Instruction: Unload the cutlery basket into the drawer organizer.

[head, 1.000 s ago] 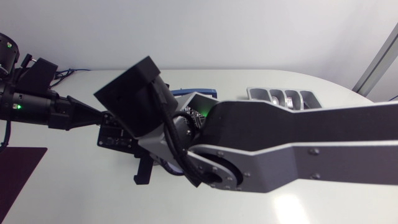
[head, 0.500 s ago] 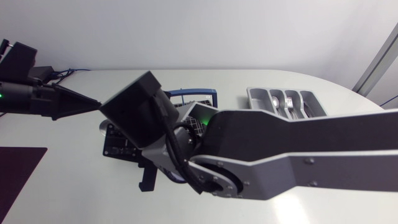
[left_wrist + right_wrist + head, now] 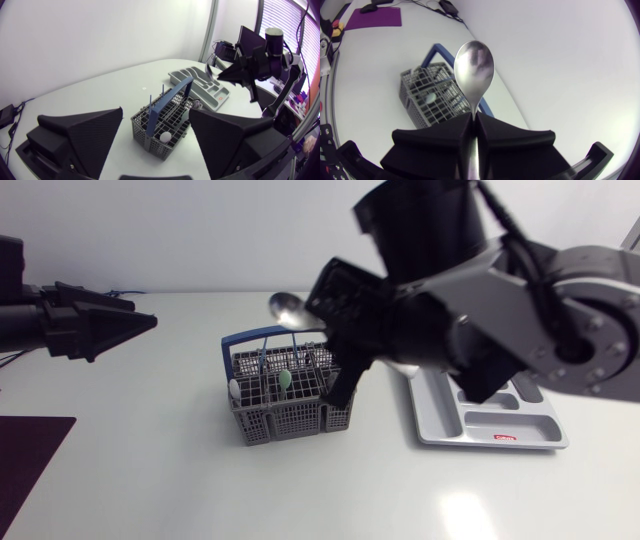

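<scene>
The head camera looks down on the white surface, the silver-grey right arm close beneath it. The left wrist camera faces across from afar; the right looks down past a shiny steel spoon. All share the blue-handled grey wire basket.

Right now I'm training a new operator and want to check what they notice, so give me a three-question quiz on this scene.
1. True or false: the right gripper is shut on a spoon.
2. The handle of the cutlery basket is: A red, B blue, C yellow.
3. Fill in: the left gripper is ___ (open or shut).
Key: 1 true; 2 B; 3 open.
</scene>
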